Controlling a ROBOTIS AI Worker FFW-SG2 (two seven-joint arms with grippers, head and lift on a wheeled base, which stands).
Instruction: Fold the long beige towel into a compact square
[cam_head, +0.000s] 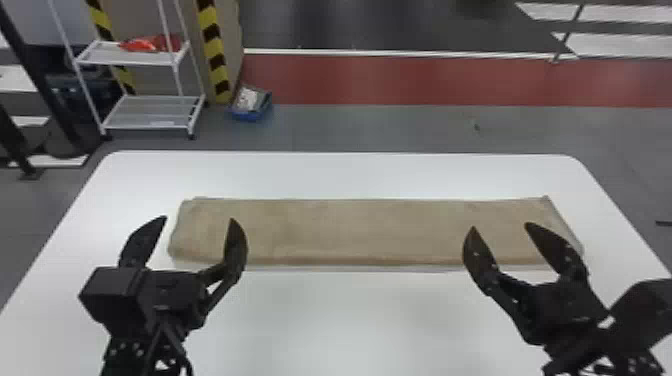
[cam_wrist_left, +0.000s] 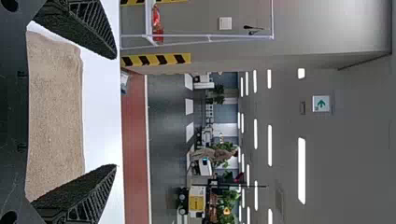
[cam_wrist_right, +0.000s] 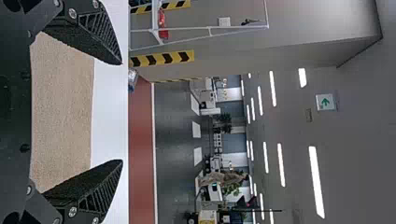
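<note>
Towel (cam_head: 350, 230) beige; table (cam_head: 350, 320) white; left claw (cam_head: 196, 217), right claw (cam_head: 500, 225) black; floor strip (cam_head: 400, 80) red; tape (cam_head: 216, 50) yellow-black striped.

Towel (cam_head: 350, 230) is reading as matt cloth, slightly rough. Tabletop (cam_head: 350, 320) is looking smooth, faintly sheened. Left gripper (cam_head: 198, 219) and right gripper (cam_head: 500, 226) are showing matt, rough-textured fingers.
</note>
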